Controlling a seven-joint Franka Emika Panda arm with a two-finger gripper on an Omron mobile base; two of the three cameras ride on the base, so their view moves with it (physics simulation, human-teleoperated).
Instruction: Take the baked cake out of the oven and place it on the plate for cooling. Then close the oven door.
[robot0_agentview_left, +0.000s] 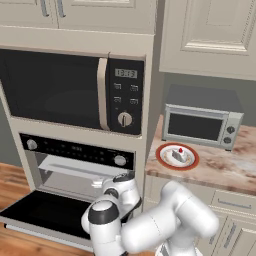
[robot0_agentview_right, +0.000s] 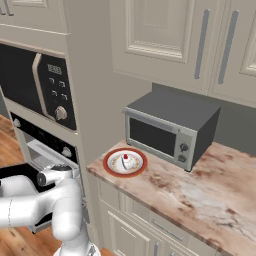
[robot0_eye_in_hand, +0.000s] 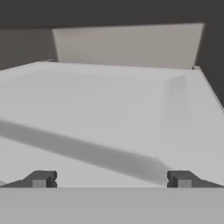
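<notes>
Cabinet column: tall cream unit holding the black microwave (robot0_agentview_left: 70, 90) above the oven (robot0_agentview_left: 75, 165).
Oven: built into the column directly under the microwave; black control strip with a silver knob at each end; cavity exposed, pale grey tray (robot0_eye_in_hand: 109, 113) inside.
Oven door (robot0_agentview_left: 35, 212): dropped down flat in front of the oven, dark glass facing up, grey frame along its front edge.
Table (robot0_agentview_right: 200, 195): marbled brown-and-cream top, immediately right of the oven column, cream drawers beneath.
Toaster oven (robot0_agentview_right: 170, 127): silver with dark top, standing at the back of the table, door shut, two knobs on its right side.
Robot arm: white, bent in front of the oven, wrist directed into the oven opening.
Plate (robot0_agentview_left: 177, 156): red-orange rim, white centre; on the table near its front edge, just in front of the toaster oven, close to the oven column.
Baked cake (robot0_agentview_left: 178, 155): white wedge with a red cherry, resting on the centre of the plate.
Gripper (robot0_eye_in_hand: 112, 179): jaws spread wide, nothing between them; tips low over the grey oven tray, facing the rear wall of the cavity.
</notes>
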